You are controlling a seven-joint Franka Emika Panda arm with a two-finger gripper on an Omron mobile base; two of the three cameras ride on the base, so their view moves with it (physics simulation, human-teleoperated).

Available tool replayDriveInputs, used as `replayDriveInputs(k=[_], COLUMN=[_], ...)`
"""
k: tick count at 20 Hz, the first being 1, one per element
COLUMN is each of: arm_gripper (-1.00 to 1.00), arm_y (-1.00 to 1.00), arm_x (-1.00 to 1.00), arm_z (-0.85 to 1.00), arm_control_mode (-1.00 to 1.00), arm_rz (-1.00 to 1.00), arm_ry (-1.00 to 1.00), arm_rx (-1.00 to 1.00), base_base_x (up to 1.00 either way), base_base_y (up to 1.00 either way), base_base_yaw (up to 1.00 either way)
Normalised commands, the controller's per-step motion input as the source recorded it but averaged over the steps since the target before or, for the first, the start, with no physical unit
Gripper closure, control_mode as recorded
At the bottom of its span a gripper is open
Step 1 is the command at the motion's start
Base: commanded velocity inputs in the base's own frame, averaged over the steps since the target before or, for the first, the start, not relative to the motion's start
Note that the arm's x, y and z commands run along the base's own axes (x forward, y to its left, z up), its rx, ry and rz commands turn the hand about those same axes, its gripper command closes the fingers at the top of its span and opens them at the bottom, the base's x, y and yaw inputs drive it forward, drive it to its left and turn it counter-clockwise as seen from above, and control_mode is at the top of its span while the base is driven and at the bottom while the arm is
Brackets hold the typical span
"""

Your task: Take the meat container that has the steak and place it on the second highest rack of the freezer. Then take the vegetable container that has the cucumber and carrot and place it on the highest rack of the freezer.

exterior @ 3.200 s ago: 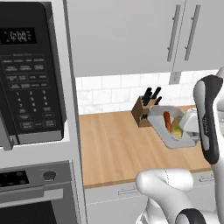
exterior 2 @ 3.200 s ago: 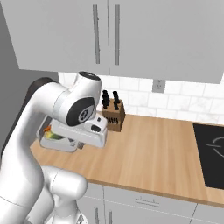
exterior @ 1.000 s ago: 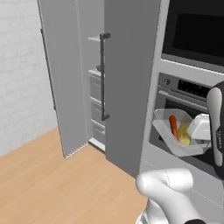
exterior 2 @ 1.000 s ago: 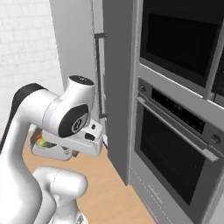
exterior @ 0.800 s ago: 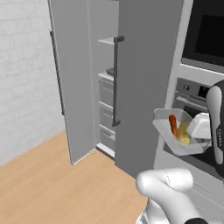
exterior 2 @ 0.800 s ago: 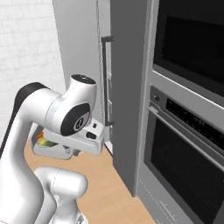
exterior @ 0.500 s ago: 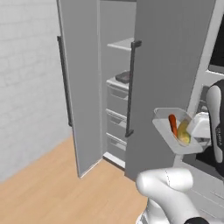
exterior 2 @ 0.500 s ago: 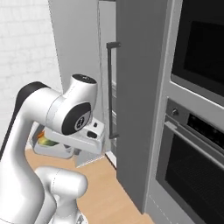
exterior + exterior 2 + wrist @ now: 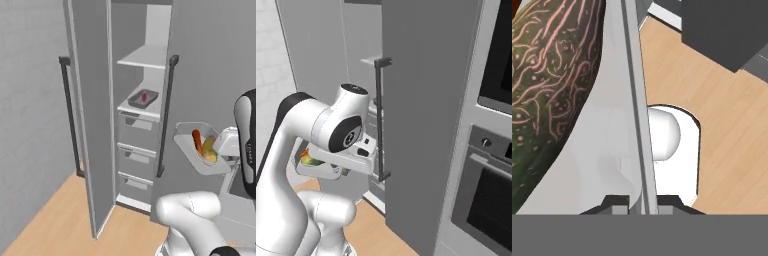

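Tray: white, held out beside the open freezer – carrot and cucumber loose inside, long axes running roughly along the tilted tray.
Handling: likely light and stiff – contents could roll, so keep it level.
Gripper: clamped on the tray's rim.
Steak: already shelved; top rack bare.

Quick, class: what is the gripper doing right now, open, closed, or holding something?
Gripper: closed on the rim of the vegetable container, which holds the carrot and cucumber.
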Motion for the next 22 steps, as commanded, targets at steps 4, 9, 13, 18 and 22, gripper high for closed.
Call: replayDriveInputs(k=[4, 9, 13, 18, 22], arm_gripper=[1.00, 1.00, 1.00, 1.00, 1.00], arm_y=[0.00, 0.00, 0.00, 0.00, 0.00], arm_x=[0.00, 0.00, 0.00, 0.00, 0.00], arm_z=[0.00, 0.00, 0.00, 0.00, 0.00], arm_control_mode=[1.00, 1.00, 1.00, 1.00, 1.00], arm_rz=[0.00, 0.00, 0.00, 0.00, 0.00], arm_ry=[0.00, 0.00, 0.00, 0.00, 0.00], arm_rx=[0.00, 0.00, 0.00, 0.00, 0.00], base_base_x=[0.61, 0.68, 0.56, 0.65, 0.24], base_base_y=[0.82, 0.32, 0.00, 0.01, 0.23], base_base_yaw=[-0.46, -0.27, 0.00, -0.05, -0.10])
